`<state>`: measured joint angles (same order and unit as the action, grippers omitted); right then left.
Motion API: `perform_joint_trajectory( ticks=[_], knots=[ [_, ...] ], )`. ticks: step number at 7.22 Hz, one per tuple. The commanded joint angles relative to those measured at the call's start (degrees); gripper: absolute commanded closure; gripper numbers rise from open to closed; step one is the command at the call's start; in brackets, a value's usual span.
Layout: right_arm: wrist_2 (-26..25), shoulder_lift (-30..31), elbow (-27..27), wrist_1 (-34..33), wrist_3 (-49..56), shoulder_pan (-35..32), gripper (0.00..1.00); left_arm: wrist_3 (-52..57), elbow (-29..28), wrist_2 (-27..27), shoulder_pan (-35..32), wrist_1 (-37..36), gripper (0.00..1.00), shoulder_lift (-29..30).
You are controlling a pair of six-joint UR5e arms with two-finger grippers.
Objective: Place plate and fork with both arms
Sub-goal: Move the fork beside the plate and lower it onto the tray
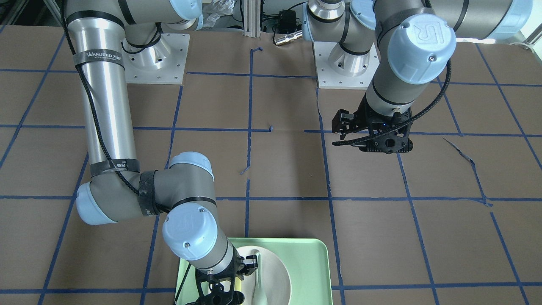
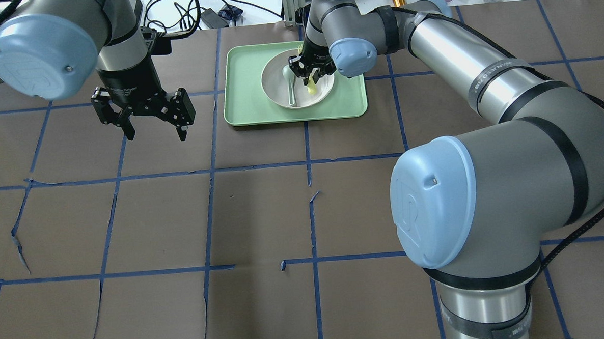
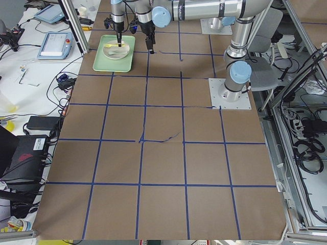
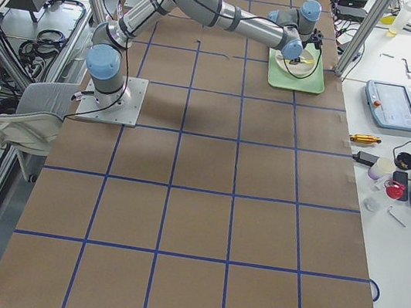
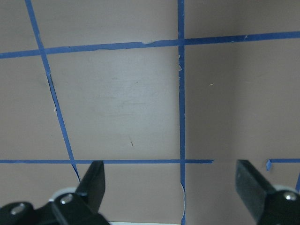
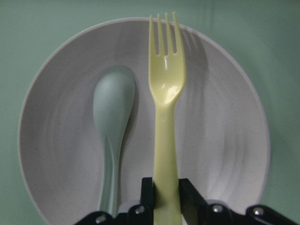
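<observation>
- Fork (image 6: 166, 93): pale yellow, pinched by its handle in the right gripper (image 2: 309, 73), jaws narrow and clamped on it. Tines point away from the wrist camera, over the plate (image 6: 225, 140).
- Cannot tell whether the tines touch the plate; a shadow falls just beside them.
- Plate: white, round, sits inside the green tray (image 2: 242, 90), right of the tray's middle in the overhead view. Its far rim is close to the tray's far rim, with more bare tray floor on the left side.
- Spoon (image 6: 112, 108): grey-green, lies in the plate just beside the fork and roughly parallel to it. Bowl end is toward the same side as the tines.
- Tray: raised rim all round, at the table's far side near the far edge.
- Left gripper (image 2: 156, 135): jaws spread wide, holding nothing. It hangs above the table (image 2: 258, 217) left of the tray, apart from its left rim.
- Table: brown surface with a blue tape grid, stretches from the tray's near rim toward the robot bases.
</observation>
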<state>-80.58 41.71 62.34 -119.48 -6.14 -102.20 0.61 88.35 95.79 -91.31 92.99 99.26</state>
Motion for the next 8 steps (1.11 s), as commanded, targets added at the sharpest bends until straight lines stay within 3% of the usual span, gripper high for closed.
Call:
perform_joint_trajectory(
  ticks=[1, 2, 5, 8],
  knots=[
    [-1.8, 2.5, 0.6, 1.6, -0.1, 0.3, 1.0, -0.1, 0.1, 0.0, 0.0, 0.0, 0.0, -0.1],
    [-6.3, 2.6, 0.6, 1.8, 0.3, 1.3, 1.0, -0.1, 0.2, 0.0, -0.1, 0.0, 0.0, -0.2],
    [-4.4, 2.4, 1.1, 1.9, 4.2, 6.5, 1.0, -0.7, 0.4, -0.3, -0.5, 0.1, 0.0, -0.1],
    [-3.5, 1.4, 3.1, 1.3, 4.0, 6.5, 1.0, -0.8, 0.7, -0.3, -0.5, 0.1, 0.0, 0.1]
  ],
)
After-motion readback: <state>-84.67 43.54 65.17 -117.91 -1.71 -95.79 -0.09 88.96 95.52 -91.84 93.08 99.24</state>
